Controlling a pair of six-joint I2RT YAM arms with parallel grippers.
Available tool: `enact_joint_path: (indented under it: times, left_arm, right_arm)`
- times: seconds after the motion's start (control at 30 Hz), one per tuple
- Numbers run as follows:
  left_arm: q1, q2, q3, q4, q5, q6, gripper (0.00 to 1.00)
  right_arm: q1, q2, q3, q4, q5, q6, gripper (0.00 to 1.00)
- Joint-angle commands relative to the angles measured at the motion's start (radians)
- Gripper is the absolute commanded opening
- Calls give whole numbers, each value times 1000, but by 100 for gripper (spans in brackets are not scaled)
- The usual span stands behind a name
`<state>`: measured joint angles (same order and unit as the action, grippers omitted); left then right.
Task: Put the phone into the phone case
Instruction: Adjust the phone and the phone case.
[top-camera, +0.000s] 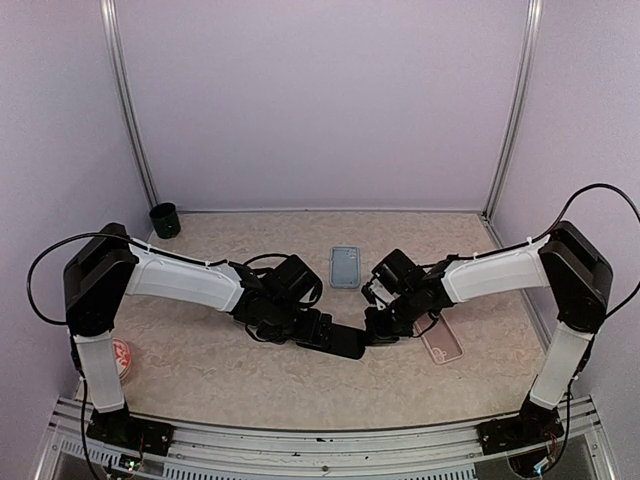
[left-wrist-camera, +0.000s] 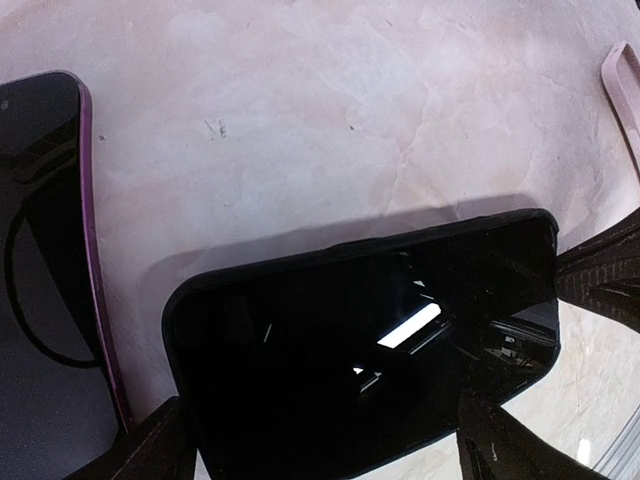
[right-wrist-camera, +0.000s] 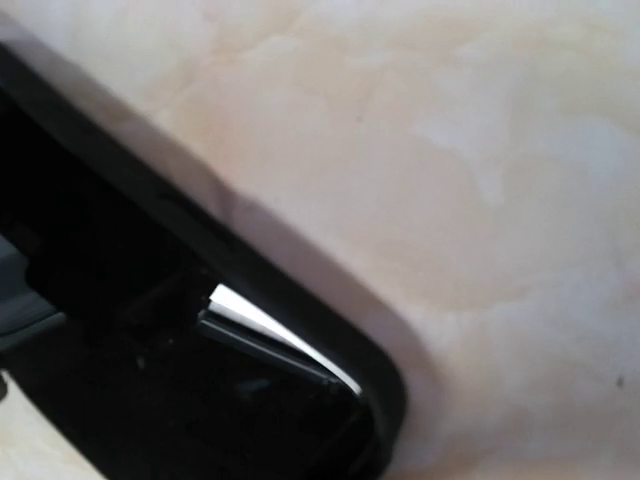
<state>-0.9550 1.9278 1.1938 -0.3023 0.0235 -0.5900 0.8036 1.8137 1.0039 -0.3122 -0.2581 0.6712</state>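
Observation:
A black phone (top-camera: 347, 341) lies flat on the table between the two arms, screen up. A thick black rim, the phone case (right-wrist-camera: 385, 400), runs round its glossy screen (left-wrist-camera: 370, 350). My left gripper (top-camera: 318, 330) stands wide across the phone's left end. One of its fingers (left-wrist-camera: 145, 450) is against one side and the other against the opposite side, so it holds the phone. My right gripper (top-camera: 382, 326) is shut, its tips down on the phone's right end. The right wrist view shows no fingers, only a corner of the case and the bare table.
A pink case (top-camera: 441, 341) lies right of the phone and a grey-blue case (top-camera: 345, 267) behind it. A second phone with a purple edge (left-wrist-camera: 45, 250) lies under my left arm. A black cup (top-camera: 165, 220) stands far left. A red-printed disc (top-camera: 122, 357) lies near the left base.

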Motion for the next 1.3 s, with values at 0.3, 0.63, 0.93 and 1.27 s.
enact_joint_path:
  times: [0.3, 0.63, 0.93, 1.27]
  left_arm:
    - [-3, 17, -3, 48, 70, 4, 88]
    - [1, 15, -10, 51, 67, 1, 88]
    - [1, 1, -39, 65, 64, -4, 88]
    - [7, 0, -42, 74, 64, -6, 88]
  right_arm:
    - [92, 110, 36, -32, 127, -100, 2]
    - [58, -67, 42, 3, 63, -99, 12]
    - [32, -161, -52, 58, 95, -45, 19]
    - [15, -139, -120, 74, 69, -12, 19]
